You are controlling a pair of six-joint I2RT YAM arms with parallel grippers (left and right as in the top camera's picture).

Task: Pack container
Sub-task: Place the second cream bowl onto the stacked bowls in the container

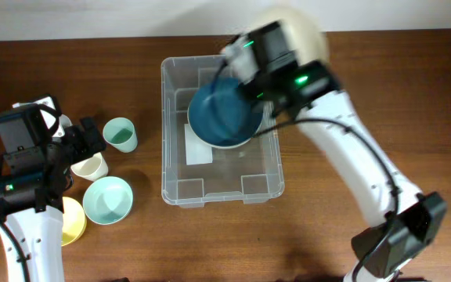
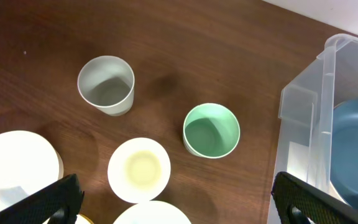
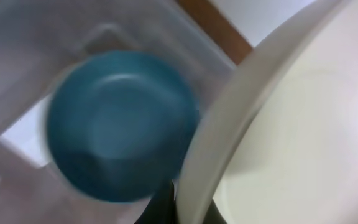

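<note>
Left arm rising from the near left edge, left gripper pointing right, its black fingers spread wide with nothing between them, white right arm stretched from near right toward the far middle, right gripper blurred, pinching a cream bowl by its rim.

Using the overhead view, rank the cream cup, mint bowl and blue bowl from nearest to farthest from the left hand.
1. Cream cup, right beside the left hand.
2. Mint bowl, lower in the picture, past that cup.
3. Blue bowl, in the container, far to the right.
</note>
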